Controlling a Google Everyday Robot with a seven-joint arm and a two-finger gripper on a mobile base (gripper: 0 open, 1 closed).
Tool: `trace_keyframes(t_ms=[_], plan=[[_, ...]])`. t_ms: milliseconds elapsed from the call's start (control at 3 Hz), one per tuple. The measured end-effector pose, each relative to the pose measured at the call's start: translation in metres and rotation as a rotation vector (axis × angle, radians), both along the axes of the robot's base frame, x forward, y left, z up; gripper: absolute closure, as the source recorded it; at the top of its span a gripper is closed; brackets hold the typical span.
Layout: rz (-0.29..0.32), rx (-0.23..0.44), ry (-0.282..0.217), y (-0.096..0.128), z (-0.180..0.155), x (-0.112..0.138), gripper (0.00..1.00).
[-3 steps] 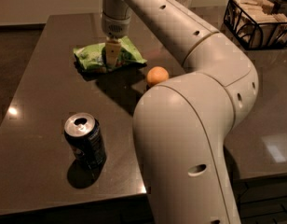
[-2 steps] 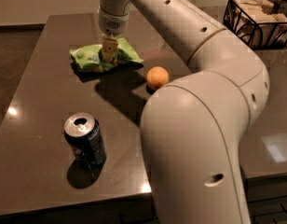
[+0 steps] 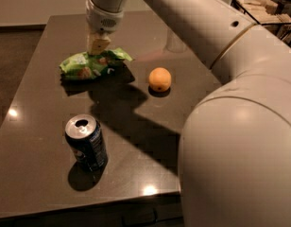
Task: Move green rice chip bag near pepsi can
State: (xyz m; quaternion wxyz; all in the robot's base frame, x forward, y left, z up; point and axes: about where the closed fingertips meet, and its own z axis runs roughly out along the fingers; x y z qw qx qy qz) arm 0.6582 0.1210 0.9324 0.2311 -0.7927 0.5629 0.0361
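The gripper (image 3: 98, 45) is touching the top edge of the green chip bag (image 3: 91, 64), upper left of the frame; whether it is clamping cannot be told. An orange (image 3: 160, 79) is sitting to the right of the bag. The blue can (image 3: 86, 143) is standing well apart at lower left, its print unreadable.

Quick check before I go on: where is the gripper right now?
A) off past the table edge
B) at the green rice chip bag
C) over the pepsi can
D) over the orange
B: the gripper is down at the top edge of the green rice chip bag on the far part of the table, well apart from the upright pepsi can near the front edge and from the orange.
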Motion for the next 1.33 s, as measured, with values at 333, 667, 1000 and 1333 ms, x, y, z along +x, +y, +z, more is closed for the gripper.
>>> trace_keyframes(t_ms=[333, 667, 1000, 1333], plan=[[0.13, 0.023, -0.022, 0.025, 0.006, -0.029, 1.0], [0.253, 0.048, -0.033, 0.043, 0.01, -0.061, 1.0], [0.315, 0.052, -0.023, 0.04, 0.006, -0.085, 1.0], [0.327, 0.04, 0.0, 0.02, -0.003, -0.099, 1.0]])
